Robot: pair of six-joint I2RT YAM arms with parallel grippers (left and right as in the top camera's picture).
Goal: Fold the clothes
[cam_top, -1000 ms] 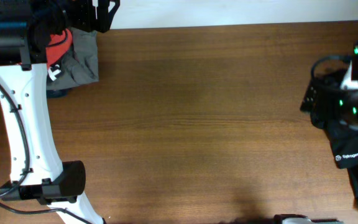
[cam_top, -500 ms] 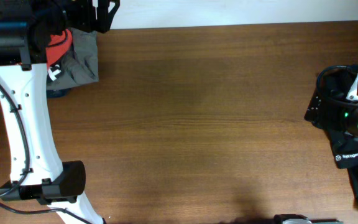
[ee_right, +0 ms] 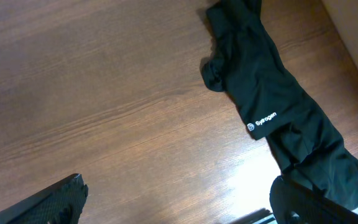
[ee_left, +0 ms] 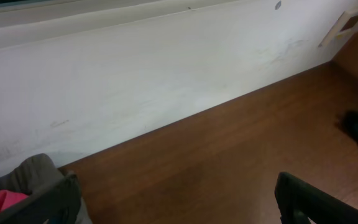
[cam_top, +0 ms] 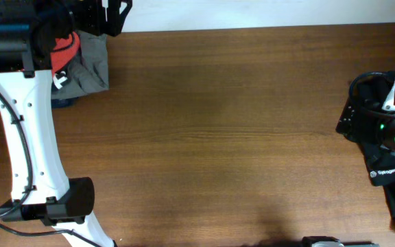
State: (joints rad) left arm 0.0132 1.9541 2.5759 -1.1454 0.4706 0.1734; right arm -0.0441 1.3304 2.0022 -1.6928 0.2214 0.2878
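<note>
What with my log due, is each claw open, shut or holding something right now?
Left claw: open, holding nothing.
Right claw: open, holding nothing.

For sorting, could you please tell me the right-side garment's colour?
Garment is black; right wrist view best.

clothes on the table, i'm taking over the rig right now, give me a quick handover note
Grippers: the left gripper is open and empty, near the far left corner of the table. The right gripper is open and empty, at the right edge.
Things: a red garment and a grey garment lie bunched together in the far left corner. A black garment with a white logo lies crumpled under the right gripper.
Done: no folded piece shows in any view.
Left: every garment. A likely start is to pull one to the bare middle and spread it flat.
</note>
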